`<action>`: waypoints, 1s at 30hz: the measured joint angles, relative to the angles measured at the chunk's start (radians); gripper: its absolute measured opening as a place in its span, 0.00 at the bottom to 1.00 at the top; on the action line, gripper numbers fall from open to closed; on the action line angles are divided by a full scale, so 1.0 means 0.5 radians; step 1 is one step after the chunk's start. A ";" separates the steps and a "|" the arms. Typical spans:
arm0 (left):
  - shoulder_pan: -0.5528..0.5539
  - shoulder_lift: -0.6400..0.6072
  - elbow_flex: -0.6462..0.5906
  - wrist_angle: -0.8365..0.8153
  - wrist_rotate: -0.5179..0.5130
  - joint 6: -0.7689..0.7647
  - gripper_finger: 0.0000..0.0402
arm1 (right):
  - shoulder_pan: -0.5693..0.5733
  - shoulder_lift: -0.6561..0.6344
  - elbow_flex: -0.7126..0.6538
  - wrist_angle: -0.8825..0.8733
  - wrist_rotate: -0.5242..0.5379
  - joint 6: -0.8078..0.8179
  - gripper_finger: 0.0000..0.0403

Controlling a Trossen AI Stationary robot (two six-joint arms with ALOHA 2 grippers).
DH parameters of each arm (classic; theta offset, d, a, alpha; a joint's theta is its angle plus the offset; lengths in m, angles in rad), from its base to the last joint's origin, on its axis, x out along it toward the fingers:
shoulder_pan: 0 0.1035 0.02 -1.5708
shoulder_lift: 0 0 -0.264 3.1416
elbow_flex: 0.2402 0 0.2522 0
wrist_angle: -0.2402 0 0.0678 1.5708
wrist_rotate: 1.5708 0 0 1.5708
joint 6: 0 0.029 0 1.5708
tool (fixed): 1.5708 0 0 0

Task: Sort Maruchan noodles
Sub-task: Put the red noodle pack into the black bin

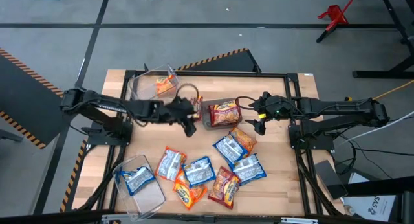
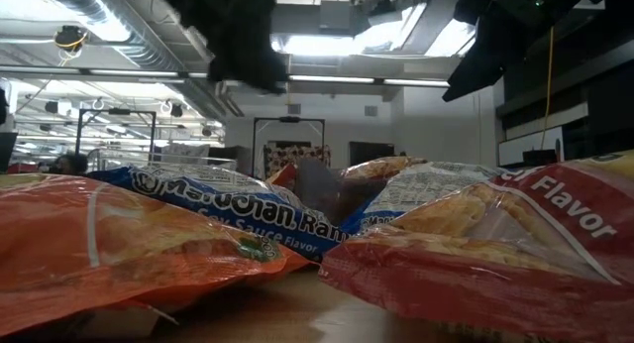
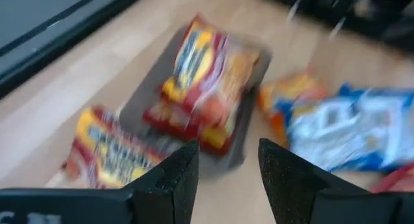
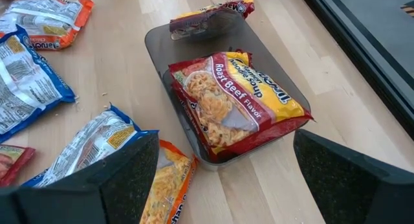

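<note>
A red packet of Maruchan noodles point(image 4: 233, 101) lies flat in a dark grey bin point(image 4: 158, 46) at the table's middle. A second red packet point(image 4: 210, 17) lies at the bin's end nearest the left arm, partly on its rim. My left gripper point(image 1: 190, 122) hovers open and empty just left of this bin. On the bin's right, my right gripper point(image 1: 258, 120) also hovers open and empty. Several blue, orange and red packets point(image 1: 213, 169) lie loose on the near half of the table.
A clear bin at the far left point(image 1: 155, 85) holds an orange packet. Another clear bin at the near left point(image 1: 139, 182) holds a blue packet. A black frame point(image 1: 294, 94) runs round the wooden table top.
</note>
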 joint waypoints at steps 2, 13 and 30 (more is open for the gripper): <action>-0.052 0.000 -0.068 -0.009 -0.111 0.064 0.38 | 0.000 0.000 0.000 0.002 0.001 0.000 0.85; -0.276 0.273 -0.132 0.154 -0.613 0.265 0.38 | 0.000 0.017 -0.002 0.181 0.057 -0.005 0.85; -0.239 0.156 -0.131 0.192 -0.699 -0.210 0.38 | -0.487 1.227 0.648 0.942 -0.166 0.058 0.85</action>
